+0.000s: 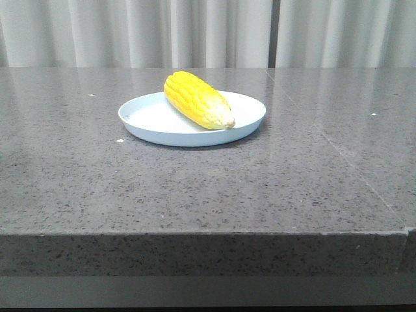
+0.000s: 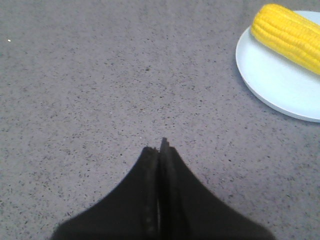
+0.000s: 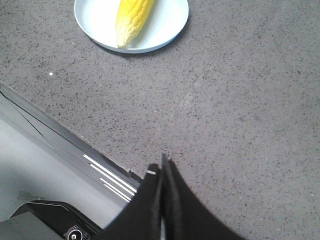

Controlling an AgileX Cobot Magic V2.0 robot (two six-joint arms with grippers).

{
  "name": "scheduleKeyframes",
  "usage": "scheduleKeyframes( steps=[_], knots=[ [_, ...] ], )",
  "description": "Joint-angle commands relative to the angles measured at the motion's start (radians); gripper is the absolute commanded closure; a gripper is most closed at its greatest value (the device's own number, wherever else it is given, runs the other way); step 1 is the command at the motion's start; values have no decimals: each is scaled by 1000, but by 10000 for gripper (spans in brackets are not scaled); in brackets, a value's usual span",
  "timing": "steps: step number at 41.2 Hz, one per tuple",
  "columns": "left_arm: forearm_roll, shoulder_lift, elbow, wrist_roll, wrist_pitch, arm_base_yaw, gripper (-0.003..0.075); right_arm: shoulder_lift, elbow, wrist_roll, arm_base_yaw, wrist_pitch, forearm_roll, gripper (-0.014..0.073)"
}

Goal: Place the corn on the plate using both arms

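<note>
The yellow corn lies on the pale blue-white plate at the middle of the grey table, its paler tip toward the front right. Neither arm shows in the front view. In the left wrist view my left gripper is shut and empty over bare tabletop, apart from the plate and the corn. In the right wrist view my right gripper is shut and empty near the table's front edge, far from the plate and the corn.
The grey speckled table ends in a front edge. White curtains hang behind it. In the right wrist view the table's edge and the robot base lie beside my right gripper.
</note>
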Motion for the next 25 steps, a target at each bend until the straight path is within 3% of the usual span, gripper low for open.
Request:
scheduleKeyframes(
  steps=[1, 25],
  knots=[
    [-6, -89, 67, -11, -177, 29, 741, 3, -25, -3, -2, -62, -8, 664],
    [-9, -586, 621, -11, -551, 151, 741, 3, -25, -3, -2, -62, -8, 664]
  ],
)
